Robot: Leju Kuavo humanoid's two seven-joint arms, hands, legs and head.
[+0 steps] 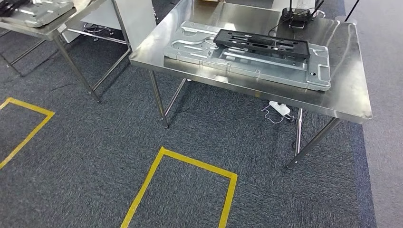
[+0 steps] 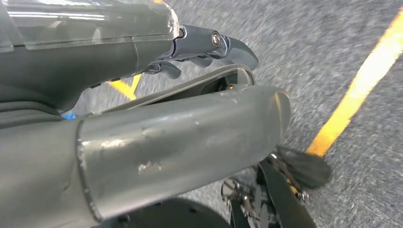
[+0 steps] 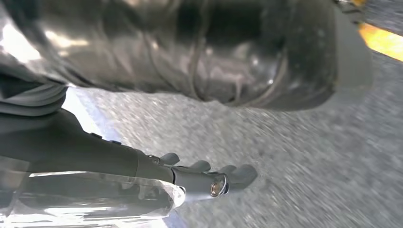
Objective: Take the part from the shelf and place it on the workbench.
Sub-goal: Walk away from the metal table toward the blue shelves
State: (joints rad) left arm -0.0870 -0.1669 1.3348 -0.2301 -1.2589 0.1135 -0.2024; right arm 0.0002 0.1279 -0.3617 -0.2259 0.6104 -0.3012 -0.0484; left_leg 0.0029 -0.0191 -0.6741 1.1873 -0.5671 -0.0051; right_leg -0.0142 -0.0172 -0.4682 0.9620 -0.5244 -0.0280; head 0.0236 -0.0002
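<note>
A flat black slotted part (image 1: 261,43) lies on top of a large silver metal plate (image 1: 247,59) on the steel workbench (image 1: 347,95) ahead of me. My left hand (image 2: 180,137) hangs over the grey carpet; its thick thumb is stretched out and its dark fingers (image 2: 223,45) are extended, with nothing in them. My right hand (image 3: 190,175) also hangs above the carpet, its fingers (image 3: 237,175) straight and apart from the thumb, holding nothing.
A second steel table (image 1: 43,31) at the far left carries another grey metal plate (image 1: 38,12). A black device with antennas (image 1: 297,16) sits at the workbench's far edge. A white power strip (image 1: 279,108) lies under the bench. Yellow tape squares (image 1: 183,190) mark the carpet.
</note>
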